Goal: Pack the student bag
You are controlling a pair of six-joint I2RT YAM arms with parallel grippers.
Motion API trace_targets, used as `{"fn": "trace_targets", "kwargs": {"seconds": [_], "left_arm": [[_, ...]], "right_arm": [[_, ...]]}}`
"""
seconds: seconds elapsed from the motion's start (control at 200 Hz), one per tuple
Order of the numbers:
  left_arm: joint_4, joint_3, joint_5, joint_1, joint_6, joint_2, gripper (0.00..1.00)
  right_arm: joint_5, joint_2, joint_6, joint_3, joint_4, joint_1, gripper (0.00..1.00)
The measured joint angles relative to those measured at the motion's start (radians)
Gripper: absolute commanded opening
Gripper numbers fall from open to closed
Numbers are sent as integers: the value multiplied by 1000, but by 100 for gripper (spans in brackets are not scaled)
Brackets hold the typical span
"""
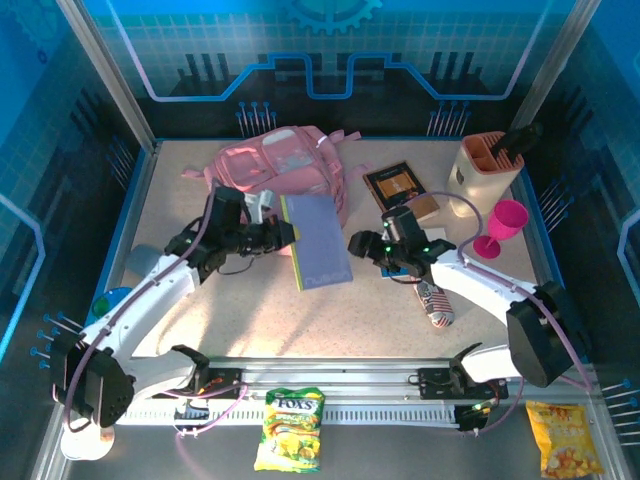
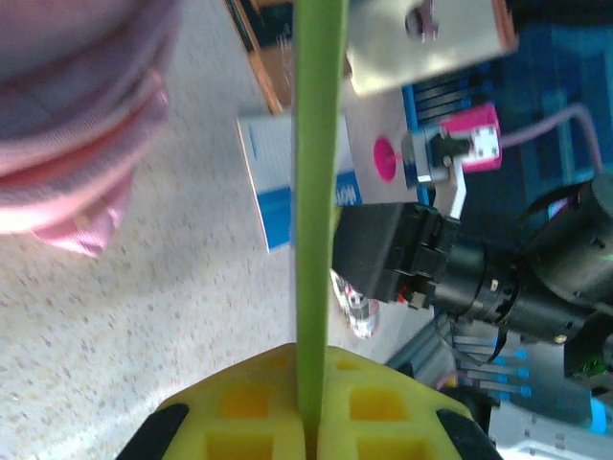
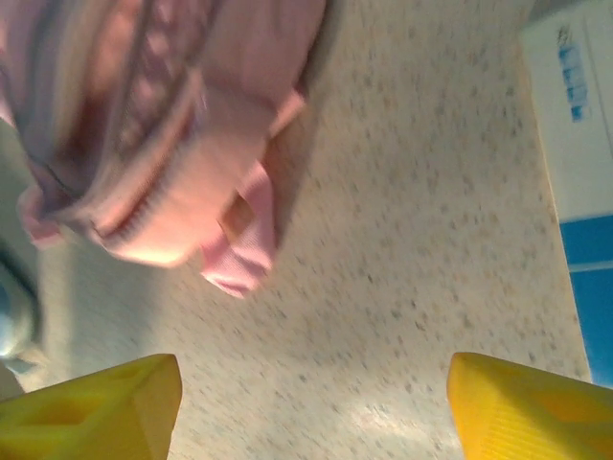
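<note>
1. Left gripper (image 1: 284, 234): clenched on the near-left edge of a lavender notebook (image 1: 322, 250). The left wrist view shows the notebook's green edge pinched between the yellow pads (image 2: 239, 412).
2. Notebook: held over the table (image 1: 400, 330). Its far edge is just beside the near side of the student bag (image 1: 275, 165); contact between the two cannot be confirmed.
3. Student bag: it lies slumped at the back of the table, left of centre. Whether its main compartment is unzipped cannot be told.
4. Right gripper (image 3: 311, 402): released. The fingers stand wide apart over bare tabletop with nothing between them, just right of the notebook.
5. Further right, a dark book (image 1: 398, 184), a flag-patterned pouch (image 1: 436, 303), a pink goblet (image 1: 503, 222) and a desk organiser (image 1: 483, 168) are all outside the bag.

Status: packing appears to be at an early stage. No item is visibly inside the bag. The notebook is grasped but not yet inserted, and the other loose items likely remain to be packed.
</note>
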Motion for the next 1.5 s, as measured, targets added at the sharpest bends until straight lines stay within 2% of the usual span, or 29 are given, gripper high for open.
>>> {"fn": "trace_targets", "kwargs": {"seconds": [0.095,0.275,0.44,0.64,0.89,1.196,1.356,1.501], "left_arm": [[11,9,-23,62,-28,0,0],[95,24,-87,149,-160,35,0],[240,30,-123,165,-301,111,0],[363,30,-128,165,-422,191,0],[394,30,-139,163,-468,204,0],[405,30,-139,154,-478,204,0],[404,30,-139,153,-481,204,0],[394,29,-142,151,-469,204,1]], "right_arm": [[-53,1,62,-26,97,-43,84],[-142,19,208,-39,291,-50,89],[-180,85,371,-52,548,-27,89],[-181,243,539,-49,809,67,88],[-144,308,610,-23,990,103,75],[-116,308,635,-23,1056,106,58],[-109,308,621,-23,1059,106,44],[-89,285,581,-23,1012,106,24]]}}
